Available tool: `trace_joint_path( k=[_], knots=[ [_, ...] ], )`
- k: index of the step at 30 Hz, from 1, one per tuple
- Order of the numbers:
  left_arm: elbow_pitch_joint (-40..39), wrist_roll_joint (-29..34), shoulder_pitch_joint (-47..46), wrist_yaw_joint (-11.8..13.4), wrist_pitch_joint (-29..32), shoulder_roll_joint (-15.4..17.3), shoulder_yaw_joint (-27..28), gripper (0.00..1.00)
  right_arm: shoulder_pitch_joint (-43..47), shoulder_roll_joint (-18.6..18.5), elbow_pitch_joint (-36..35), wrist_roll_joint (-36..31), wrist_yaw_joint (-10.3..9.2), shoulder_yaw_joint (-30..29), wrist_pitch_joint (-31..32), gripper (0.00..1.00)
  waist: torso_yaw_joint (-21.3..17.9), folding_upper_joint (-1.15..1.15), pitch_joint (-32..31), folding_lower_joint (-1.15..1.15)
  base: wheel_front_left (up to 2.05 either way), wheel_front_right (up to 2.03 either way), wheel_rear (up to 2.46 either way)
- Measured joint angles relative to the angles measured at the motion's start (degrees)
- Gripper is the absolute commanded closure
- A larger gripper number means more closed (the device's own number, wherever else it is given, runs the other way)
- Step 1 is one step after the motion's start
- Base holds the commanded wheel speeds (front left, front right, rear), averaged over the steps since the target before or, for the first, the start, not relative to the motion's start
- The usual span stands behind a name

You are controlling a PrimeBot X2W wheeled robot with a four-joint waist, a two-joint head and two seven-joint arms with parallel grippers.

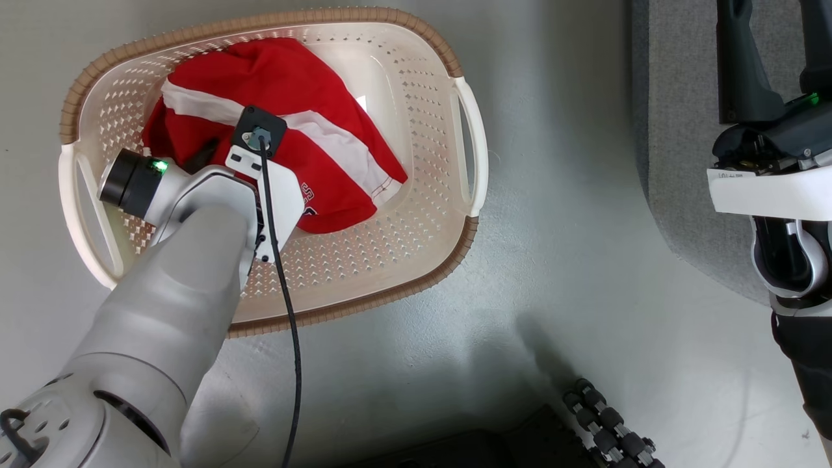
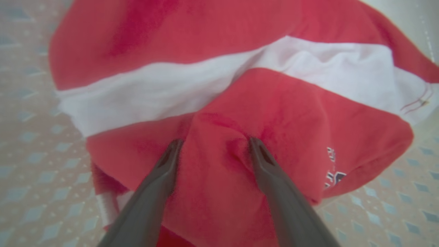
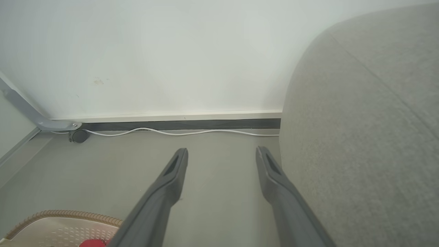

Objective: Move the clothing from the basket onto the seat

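Spread wide, the left jaws press both tips into the soft bright red garment with a white stripe (image 2: 274, 109), and a ridge of cloth is bunched between them! The garment lies crumpled in the cream-white perforated plastic basket with the brown rim (image 1: 364, 273). Its long axis and stripe run far left to near right, printed end pointing near right. This looks like the grasping step. Next: pinch that ridge, lift clear, swing right to the grey woven sofa seat (image 1: 676, 130). Beside it the right jaws hang spread, holding nothing.

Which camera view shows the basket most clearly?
The head view: the basket appears nearly whole, with rim and both handles. The left wrist view gives blurred perforated patches; the right wrist view, one corner.
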Motion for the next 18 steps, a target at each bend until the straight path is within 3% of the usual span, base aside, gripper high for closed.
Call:
trace_joint_path(
  k=[1,2,3,11,18],
  knots=[
    [0.0,0.0,0.0,-0.5,0.4,0.1,0.0,0.26,0.0,0.1,0.0,0.0,0.0,0.0,0.0,0.0,-0.1,0.0,0.0,0.0,0.0,0.0,0.0],
    [0.0,-0.1,0.0,-0.7,0.4,0.2,0.0,0.83,0.0,0.2,0.0,0.0,0.0,0.0,0.0,0.0,-0.2,0.0,0.0,0.0,0.0,0.0,0.0],
    [0.1,-0.1,0.0,-1.0,0.3,0.3,0.0,1.0,-0.1,0.3,0.0,0.1,0.0,0.0,0.0,0.0,-0.3,0.0,0.0,0.0,0.0,0.0,0.0],
    [0.2,-0.9,0.3,-3.2,-2.7,0.6,-0.1,1.0,-1.4,1.3,1.0,0.4,0.0,-0.1,0.0,0.0,-0.9,0.0,-2.1,0.0,0.0,0.0,0.0],
    [0.2,-3.4,4.0,-4.6,-9.8,0.2,1.1,1.0,-1.4,2.1,2.5,0.4,0.0,0.1,0.0,0.0,-0.7,0.0,-6.6,0.0,0.0,0.0,0.0]
  ],
)
